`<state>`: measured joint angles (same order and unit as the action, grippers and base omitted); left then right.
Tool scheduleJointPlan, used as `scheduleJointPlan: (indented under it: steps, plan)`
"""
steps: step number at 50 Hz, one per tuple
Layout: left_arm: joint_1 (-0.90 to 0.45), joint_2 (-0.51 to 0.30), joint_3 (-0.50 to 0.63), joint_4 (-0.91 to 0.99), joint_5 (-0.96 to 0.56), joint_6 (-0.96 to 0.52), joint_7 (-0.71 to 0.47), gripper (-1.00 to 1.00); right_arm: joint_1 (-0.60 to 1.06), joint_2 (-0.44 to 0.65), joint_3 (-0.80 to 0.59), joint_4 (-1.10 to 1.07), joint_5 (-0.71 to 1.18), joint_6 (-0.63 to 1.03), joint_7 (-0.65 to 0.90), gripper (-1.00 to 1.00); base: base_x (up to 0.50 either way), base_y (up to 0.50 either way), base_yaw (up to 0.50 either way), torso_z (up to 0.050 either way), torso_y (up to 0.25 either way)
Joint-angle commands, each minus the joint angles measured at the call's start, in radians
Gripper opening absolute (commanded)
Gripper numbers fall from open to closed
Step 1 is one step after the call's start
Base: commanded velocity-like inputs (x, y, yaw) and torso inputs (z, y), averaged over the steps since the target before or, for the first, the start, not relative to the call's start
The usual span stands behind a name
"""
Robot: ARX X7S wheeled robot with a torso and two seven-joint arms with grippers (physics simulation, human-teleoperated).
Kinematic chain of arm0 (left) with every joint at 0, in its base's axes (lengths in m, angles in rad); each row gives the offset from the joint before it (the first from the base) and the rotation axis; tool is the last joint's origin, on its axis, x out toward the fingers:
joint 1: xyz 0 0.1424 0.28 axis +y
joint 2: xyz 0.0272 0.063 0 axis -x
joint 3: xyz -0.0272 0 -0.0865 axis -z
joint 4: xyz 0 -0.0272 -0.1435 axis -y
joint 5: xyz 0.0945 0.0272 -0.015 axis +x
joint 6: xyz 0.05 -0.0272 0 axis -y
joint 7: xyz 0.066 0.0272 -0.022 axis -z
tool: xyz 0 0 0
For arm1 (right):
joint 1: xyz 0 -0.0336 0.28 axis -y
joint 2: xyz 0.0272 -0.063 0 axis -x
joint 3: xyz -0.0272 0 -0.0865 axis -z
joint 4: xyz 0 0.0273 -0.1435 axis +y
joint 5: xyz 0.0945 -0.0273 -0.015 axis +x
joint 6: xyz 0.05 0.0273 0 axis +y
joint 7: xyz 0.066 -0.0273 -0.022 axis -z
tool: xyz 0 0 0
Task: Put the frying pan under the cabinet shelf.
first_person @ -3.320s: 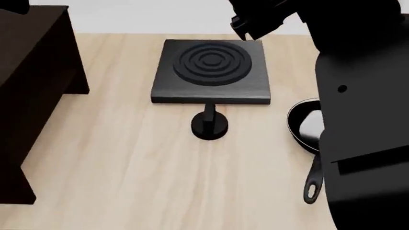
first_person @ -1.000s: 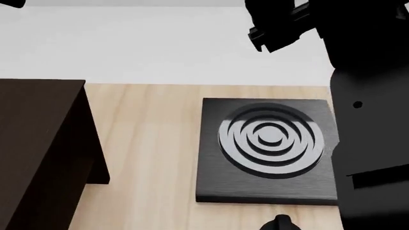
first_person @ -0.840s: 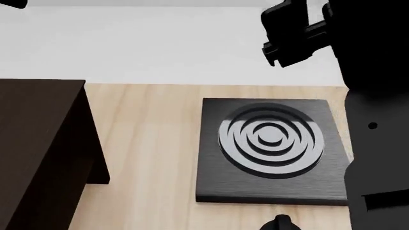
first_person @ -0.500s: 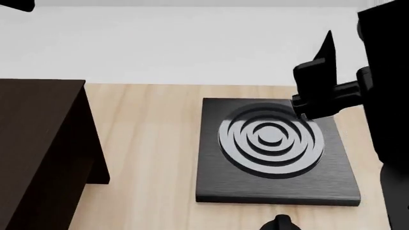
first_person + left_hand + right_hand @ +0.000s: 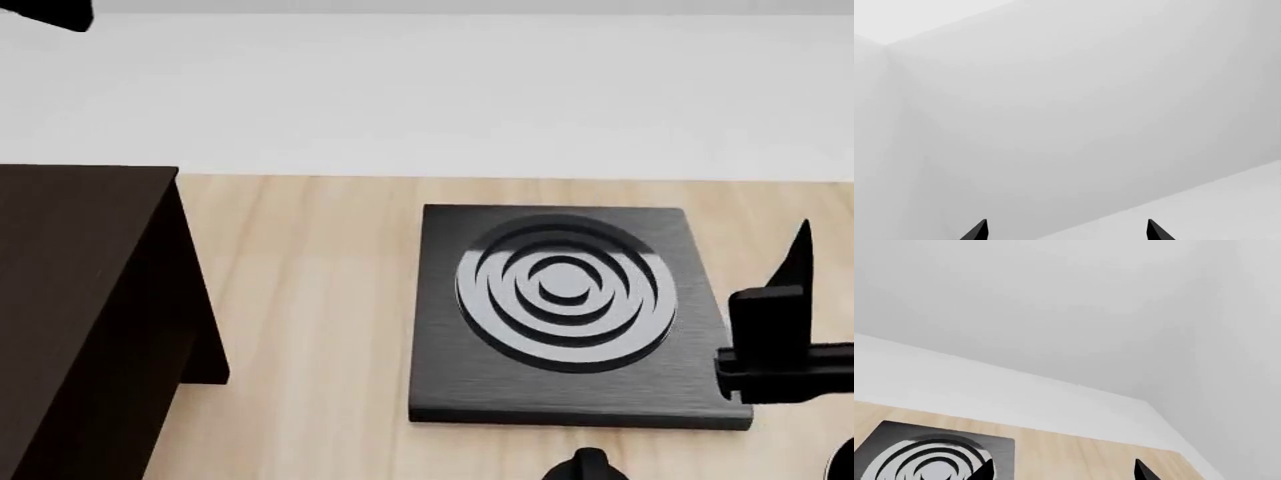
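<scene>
The frying pan is mostly out of view. The cabinet shelf (image 5: pixel 80 300), a big dark brown box, fills the left of the head view on the wooden table. My right gripper (image 5: pixel 1064 472) is open with nothing between its jaws, above bare table beside the square black plate (image 5: pixel 934 455). In the head view one of its fingers (image 5: pixel 799 262) points up just right of that plate (image 5: pixel 441 380). My left gripper (image 5: pixel 1066 231) is open, empty and faces a pale wall.
The square plate with concentric rings lies mid-table. A small black knob (image 5: pixel 581 465) pokes up at the head view's lower edge. Part of my left arm (image 5: pixel 47 10) shows in the top left corner. Light wooden tabletop (image 5: pixel 307 300) separates cabinet and plate.
The head view tilted up since the oldest frame, leaving the pan mostly out of sight. Over the last second my right arm dropped from the upper right to beside the plate's right edge.
</scene>
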<state>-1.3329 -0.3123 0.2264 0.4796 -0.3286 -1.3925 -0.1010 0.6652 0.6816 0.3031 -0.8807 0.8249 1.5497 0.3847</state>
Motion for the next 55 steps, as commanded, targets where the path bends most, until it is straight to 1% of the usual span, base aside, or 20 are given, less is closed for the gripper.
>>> scheduleJointPlan:
  steps: [1,6,11,23,33,38,47,55]
  plan:
    - [0.001,0.003,0.006,-0.010,-0.003,0.012,-0.003,1.00,-0.195,0.047,0.170,-0.025,0.128,-0.048,0.072,1.00,0.00,0.00,0.00,0.000,0.000]
    - [-0.010,0.007,0.011,-0.013,-0.004,0.009,-0.004,1.00,-0.300,0.046,0.221,-0.031,0.112,-0.093,0.057,1.00,0.00,0.00,0.00,0.000,0.000]
    - [-0.015,0.012,0.017,-0.017,-0.006,0.012,-0.006,1.00,-0.370,0.042,0.267,-0.031,0.104,-0.122,0.044,1.00,0.00,0.00,0.00,0.000,0.000]
    - [-0.016,0.013,0.021,-0.018,-0.011,0.014,-0.010,1.00,-0.517,0.032,0.259,0.028,0.012,-0.240,0.010,1.00,0.00,0.00,0.00,0.000,0.000]
    - [-0.012,0.012,0.022,-0.024,-0.014,0.022,-0.012,1.00,-0.577,0.033,0.273,0.045,-0.013,-0.260,0.007,1.00,0.00,0.00,0.00,0.000,0.000]
    - [-0.007,0.013,0.022,-0.028,-0.015,0.029,-0.014,1.00,-0.594,0.031,0.247,0.069,-0.037,-0.284,0.007,1.00,0.00,0.00,0.00,0.000,0.000]
    - [-0.014,0.012,0.023,-0.031,-0.018,0.029,-0.015,1.00,-0.676,-0.002,0.237,0.105,-0.081,-0.360,-0.016,1.00,0.00,0.00,0.00,0.000,0.000]
    - [-0.022,0.014,0.027,-0.033,-0.022,0.028,-0.017,1.00,-0.712,-0.015,0.229,0.125,-0.104,-0.395,-0.023,1.00,0.00,0.00,0.00,0.000,0.000]
